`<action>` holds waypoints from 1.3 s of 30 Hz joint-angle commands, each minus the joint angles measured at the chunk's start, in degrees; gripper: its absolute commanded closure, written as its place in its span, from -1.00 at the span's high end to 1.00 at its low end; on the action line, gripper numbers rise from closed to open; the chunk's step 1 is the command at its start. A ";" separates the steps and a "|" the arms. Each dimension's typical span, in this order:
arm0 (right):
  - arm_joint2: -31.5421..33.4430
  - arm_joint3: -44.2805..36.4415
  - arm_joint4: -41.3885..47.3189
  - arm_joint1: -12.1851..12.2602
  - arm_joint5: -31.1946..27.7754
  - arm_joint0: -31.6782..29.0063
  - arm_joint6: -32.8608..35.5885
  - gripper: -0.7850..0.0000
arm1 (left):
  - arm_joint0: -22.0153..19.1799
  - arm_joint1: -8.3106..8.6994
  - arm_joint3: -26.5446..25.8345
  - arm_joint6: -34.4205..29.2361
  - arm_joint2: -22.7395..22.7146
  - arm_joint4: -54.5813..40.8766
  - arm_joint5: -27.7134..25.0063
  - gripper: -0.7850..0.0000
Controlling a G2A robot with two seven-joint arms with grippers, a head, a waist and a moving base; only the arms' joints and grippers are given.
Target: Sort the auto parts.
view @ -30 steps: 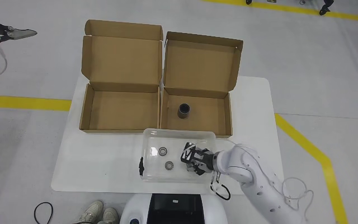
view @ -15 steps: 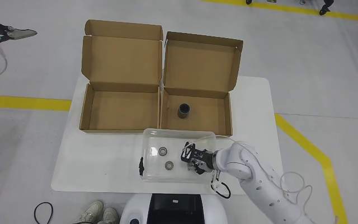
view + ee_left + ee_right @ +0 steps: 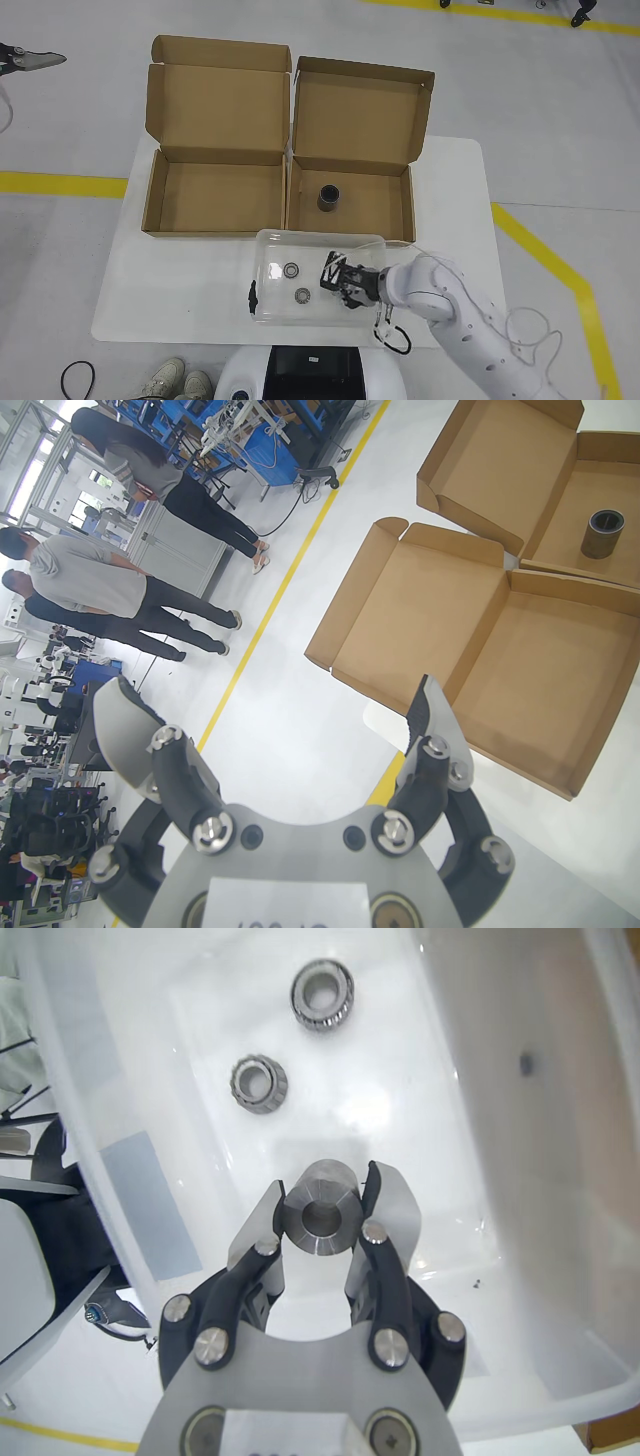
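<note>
White table [image 3: 450,200] — clear bin [image 3: 275,287] | right jaws pinching steel bushing [image 3: 322,1220] inside bin | left jaws spread wide

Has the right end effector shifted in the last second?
Yes, slightly: the right end effector, shut on the metal sleeve, has edged inside the clear bin toward the bearings.

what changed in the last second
The right gripper, shut on a metal sleeve, edged slightly across the clear bin toward the two bearings. The bearings, both cardboard boxes and the dark cylinder stayed put.
</note>
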 commanded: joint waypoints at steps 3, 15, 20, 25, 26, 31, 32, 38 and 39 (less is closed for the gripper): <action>-0.25 -1.82 -0.76 0.12 -0.54 -0.16 -3.26 -1.00 | 0.00 0.00 0.00 0.00 0.00 0.00 0.00 1.00; 0.45 -4.95 0.49 0.13 -7.83 2.07 -21.28 -1.00 | 0.00 0.00 0.00 0.00 0.00 0.00 0.00 1.00; 0.01 -6.12 2.19 -0.24 -12.09 4.44 -29.70 -1.00 | 0.00 0.00 0.00 0.00 0.00 0.00 0.00 1.00; 0.46 -5.71 3.59 -0.76 -14.68 7.07 -38.88 -1.00 | 0.00 0.00 0.00 0.00 0.00 0.00 0.00 1.00; 0.47 -5.59 3.47 -0.88 -14.21 7.51 -39.90 -1.00 | 0.00 0.00 0.00 0.00 0.00 0.00 0.00 1.00; 0.40 -4.73 6.47 -1.49 -14.21 10.27 -45.02 -1.00 | 0.00 0.00 0.00 0.00 0.00 0.00 0.00 1.00; 0.30 -4.78 7.16 -1.63 -14.55 10.93 -45.93 -1.00 | 0.00 0.00 0.00 0.00 0.00 0.00 0.00 1.00; 0.03 -6.42 10.10 -2.45 -14.15 14.97 -49.60 -1.00 | 0.00 0.00 0.00 0.00 0.00 0.00 0.00 1.00; -0.01 -6.84 10.75 -2.58 -14.21 15.56 -50.23 -1.00 | 0.00 0.00 0.00 0.00 0.00 0.00 0.00 1.00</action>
